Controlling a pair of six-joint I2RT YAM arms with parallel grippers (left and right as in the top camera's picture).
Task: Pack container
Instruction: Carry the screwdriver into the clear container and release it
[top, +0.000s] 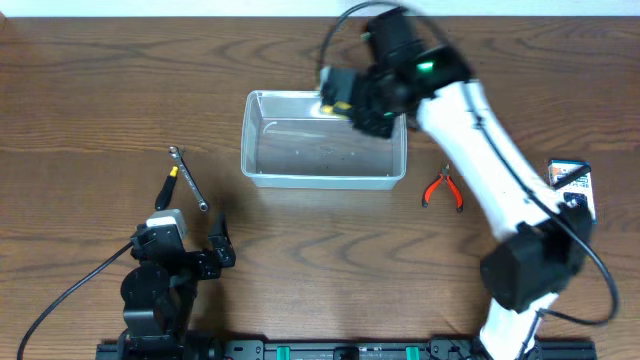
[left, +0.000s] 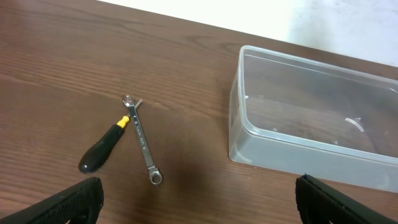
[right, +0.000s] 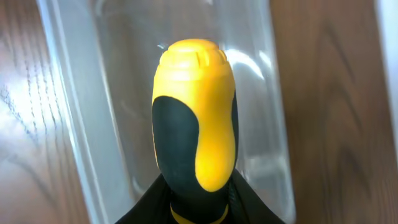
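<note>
Hovering over the container, a yellow-black handle was gripped by the right fingers; left fingers, farther off, were spread empty.

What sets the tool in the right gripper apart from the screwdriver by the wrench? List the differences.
The held tool has a mostly yellow handle with black panels; the screwdriver has a black handle with a yellow collar. The right gripper clamps the held tool above the container; the screwdriver lies loose on the table by the wrench. Both are black and yellow.
</note>
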